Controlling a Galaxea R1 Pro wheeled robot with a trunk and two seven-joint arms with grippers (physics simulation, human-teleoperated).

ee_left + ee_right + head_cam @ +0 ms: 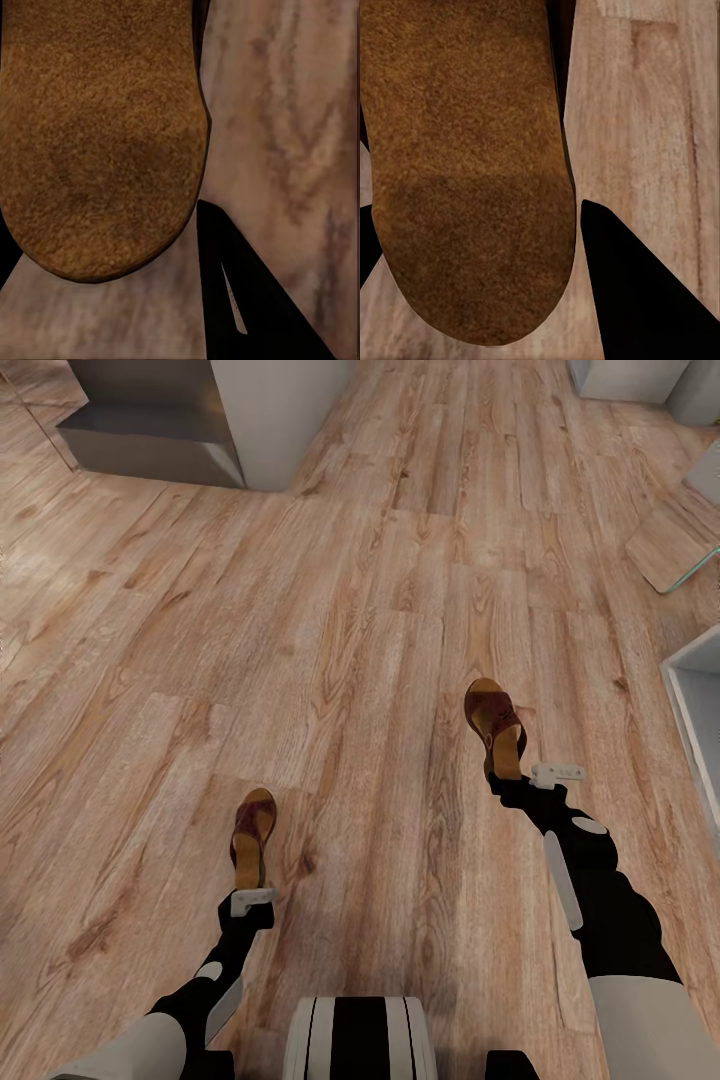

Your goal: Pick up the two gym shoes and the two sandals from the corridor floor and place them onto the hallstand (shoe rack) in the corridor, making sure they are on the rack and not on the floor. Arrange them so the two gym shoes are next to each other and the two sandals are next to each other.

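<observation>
Both sandals sit at the arms' tips: left sandal [252,835] at the left gripper [252,901], right sandal [496,724] at the right gripper [520,775], over the corridor floor [350,610]. Fingers' clench: cannot tell. Nothing racked yet.

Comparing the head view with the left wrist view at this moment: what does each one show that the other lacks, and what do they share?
Head view alone: both sandals over the corridor floor, the right sandal ahead of the right hand, both dark arms, a grey-white unit at the far left and a white unit's edge at the right.

Left wrist view alone: a close look at the tan heel footbed with one dark finger beside it.

Shared: the left sandal at the left hand, and the wood-grain planks.
</observation>
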